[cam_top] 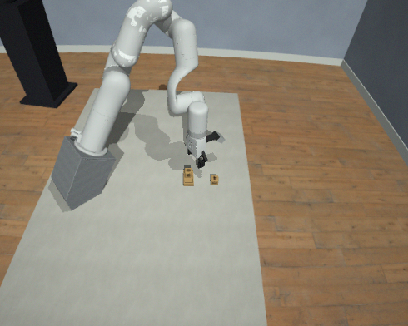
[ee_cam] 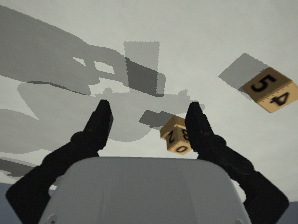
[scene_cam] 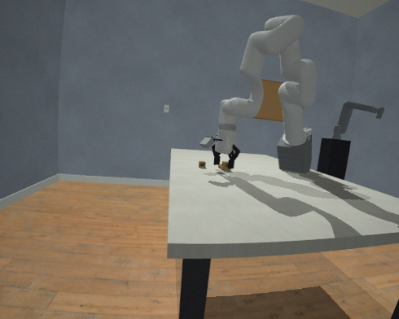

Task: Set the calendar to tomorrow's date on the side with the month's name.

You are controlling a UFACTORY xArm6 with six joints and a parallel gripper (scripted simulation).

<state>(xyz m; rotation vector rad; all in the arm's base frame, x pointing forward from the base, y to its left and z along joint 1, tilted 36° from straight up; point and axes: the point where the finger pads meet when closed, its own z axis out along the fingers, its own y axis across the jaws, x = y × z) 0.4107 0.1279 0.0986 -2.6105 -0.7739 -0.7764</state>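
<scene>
The calendar tray [cam_top: 188, 182] [scene_cam: 223, 168] lies on the table. One wooden cube [cam_top: 188, 171] [ee_cam: 178, 144] is in its far end in the top view; the near end holds no cube. In the wrist view this cube shows a 2, a 0 and a digit partly hidden by the right finger. A loose cube [cam_top: 214, 180] [scene_cam: 202, 164] [ee_cam: 270, 92] stands on the table beside the tray, showing a 5 and a 4. My gripper [cam_top: 196, 159] [scene_cam: 224, 164] [ee_cam: 149, 110] is open and empty, above the table near the tray's far end. The month name is not readable.
The tray and both cubes are on the pale table [cam_top: 153, 249] [scene_cam: 199, 211], near its right edge in the top view. The arm's grey base block [cam_top: 80, 179] [scene_cam: 294, 159] stands at the left there. A dark pedestal [cam_top: 37, 54] stands beyond the table.
</scene>
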